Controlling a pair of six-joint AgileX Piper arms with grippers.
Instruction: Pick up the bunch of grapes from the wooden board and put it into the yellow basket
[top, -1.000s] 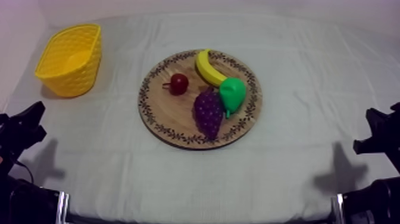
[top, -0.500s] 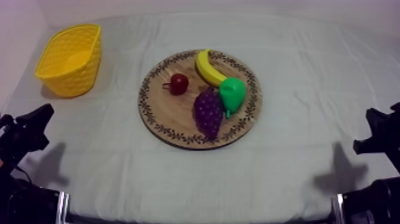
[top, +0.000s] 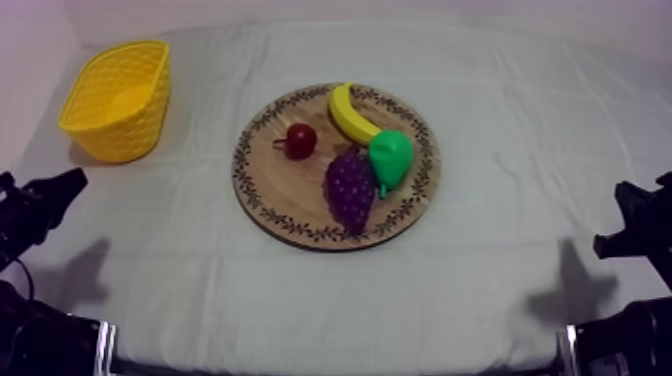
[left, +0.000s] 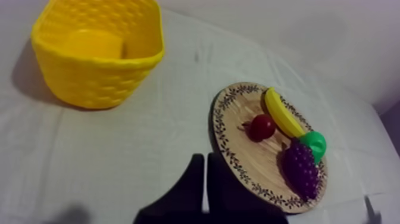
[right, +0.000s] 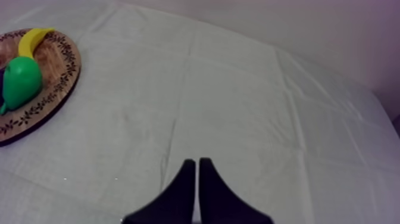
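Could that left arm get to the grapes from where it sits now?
Probably yes: bare cloth lies between the left gripper and the board, and the grapes lie uncovered, though the pear sits close beside them.

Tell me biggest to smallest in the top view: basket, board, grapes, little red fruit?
1. wooden board
2. yellow basket (it sits farther back, so less sure)
3. bunch of grapes
4. small red fruit

Open cloth (top: 200, 250) runs from the yellow basket (top: 125, 135) to the wooden board (top: 280, 185), where the pear (top: 391, 157) touches the bunch of grapes (top: 350, 190) on the side away from the basket, the banana (top: 350, 115) lies just behind, and the small red fruit (top: 301, 140) sits apart.
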